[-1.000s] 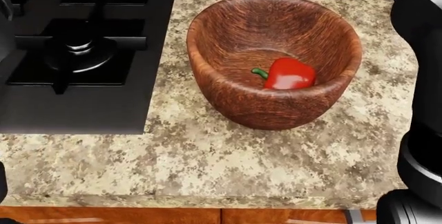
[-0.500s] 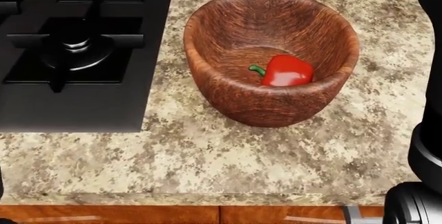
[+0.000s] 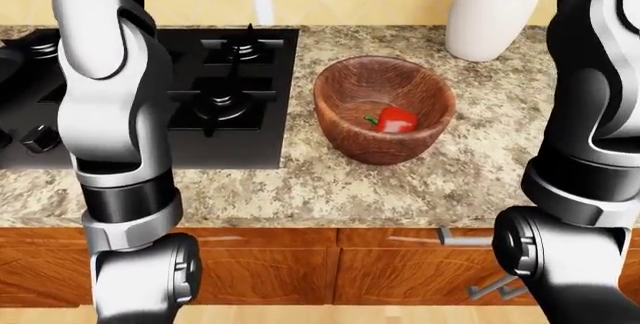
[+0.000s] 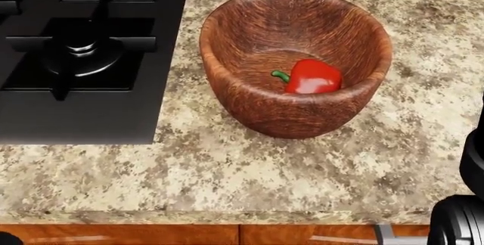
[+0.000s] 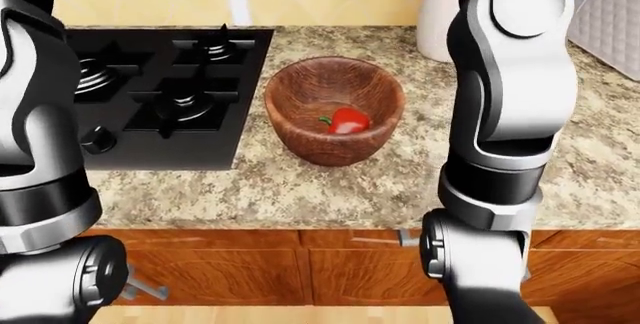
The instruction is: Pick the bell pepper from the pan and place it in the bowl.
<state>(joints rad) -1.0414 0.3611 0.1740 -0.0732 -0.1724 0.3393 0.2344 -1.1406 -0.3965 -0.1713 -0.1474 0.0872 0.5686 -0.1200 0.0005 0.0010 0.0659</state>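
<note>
A red bell pepper (image 4: 313, 77) with a green stem lies inside the brown wooden bowl (image 4: 227, 46), low against the wall nearest me. The bowl stands on the speckled granite counter (image 4: 227, 171), just right of the black stove (image 4: 83, 103). It also shows in the left-eye view (image 3: 340, 110). Both arms rise steeply past the top of the eye views, the left arm (image 3: 105, 106) at the left and the right arm (image 5: 505, 84) at the right. Neither hand shows. No pan shows in any view.
A white utensil holder (image 3: 490, 20) stands on the counter above and right of the bowl. The stove has raised burner grates (image 4: 79, 43). Wooden drawers (image 3: 300, 264) with metal handles run under the counter edge. A grey quilted object (image 5: 610, 16) sits at the far right.
My right arm has drawn out of the head view toward the right edge; only a sliver remains at the lower right. The pepper and the bowl have stayed put.
</note>
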